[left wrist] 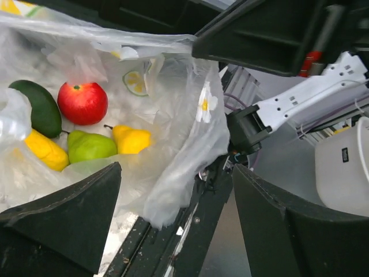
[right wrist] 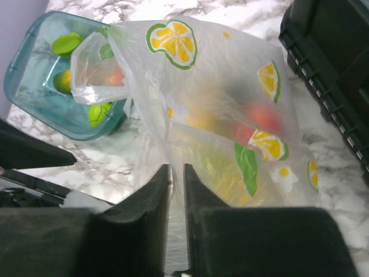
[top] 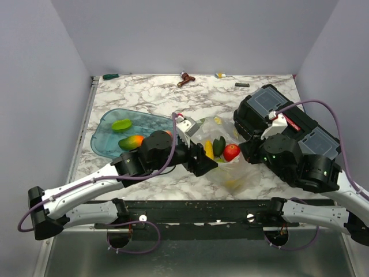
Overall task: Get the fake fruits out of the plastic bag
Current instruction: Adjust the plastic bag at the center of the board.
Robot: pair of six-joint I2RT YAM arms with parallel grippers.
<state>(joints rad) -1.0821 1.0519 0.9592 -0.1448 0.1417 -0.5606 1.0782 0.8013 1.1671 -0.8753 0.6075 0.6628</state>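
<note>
Five glossy plastic toy fruits (left wrist: 82,103) are left inside the crinkly clear printed plastic bag (right wrist: 219,86) mid-table, at least two lie in the translucent teal tray (top: 101,124) on the left, the left gripper (left wrist: 176,173) gapes empty at the bag's mouth, and the right gripper (right wrist: 177,170) pinches its near edge.

The plastic bag (right wrist: 219,104) is clear, printed with yellow citrus slices rimmed green, green leaves and white yellow-centred flowers. Inside it show a red apple (left wrist: 82,103), a dark green fruit (left wrist: 37,107), a light green pear (left wrist: 89,147), a yellow pear (left wrist: 131,139) and another yellow fruit (left wrist: 46,151). The tray (top: 106,141) is translucent teal, the table (top: 144,95) white marble veined grey
</note>
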